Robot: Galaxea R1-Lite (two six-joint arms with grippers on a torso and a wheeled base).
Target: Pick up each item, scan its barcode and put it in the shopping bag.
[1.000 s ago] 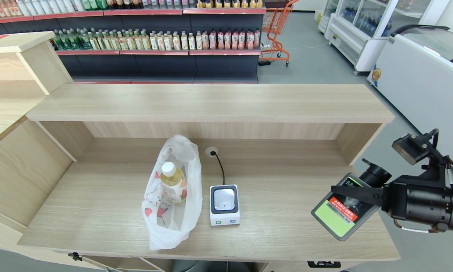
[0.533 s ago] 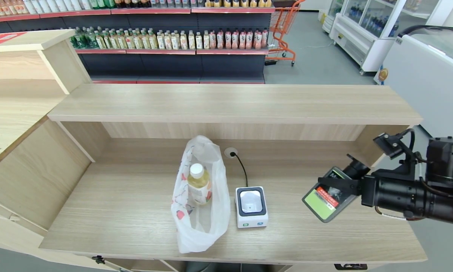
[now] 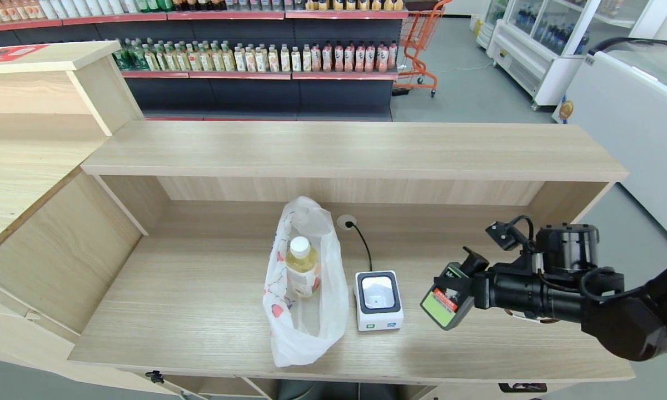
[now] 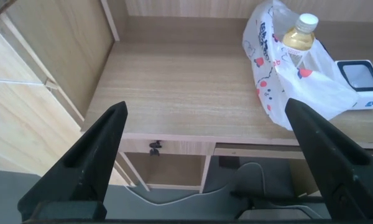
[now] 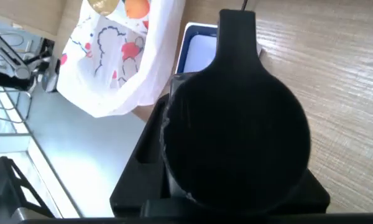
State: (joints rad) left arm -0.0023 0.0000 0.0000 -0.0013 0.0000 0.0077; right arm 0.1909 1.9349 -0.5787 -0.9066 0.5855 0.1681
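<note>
Pale wood-grain counter with a raised back ledge, seen from above. Near its middle a white plastic shopping bag, printed with red and black figures, slumps open on the surface. A bottle of yellowish drink with a white cap stands upright inside it.

Just beside the bag, on the robot's right, sits a small white barcode scanner with a dark-framed window facing up. A black cable runs from behind it to a round port at the back of the counter.

The right gripper is over the counter, to the right of the scanner and apart from it. Its claw is clamped on a flat packet — dark-edged, with a green face and a red label — held tilted, green end lowest, clear of the wood.

In the left wrist view the left gripper hangs out in front of the counter's near edge, on the robot's left of the bag. Its two dark fingers are spread wide with nothing between them.

In the right wrist view a dark rounded shape sits up close — what it is cannot be told. Past it are the bag's printed side and a corner of the scanner.

Behind the counter are store shelves lined with bottled drinks, an orange shopping trolley and white freezers.
</note>
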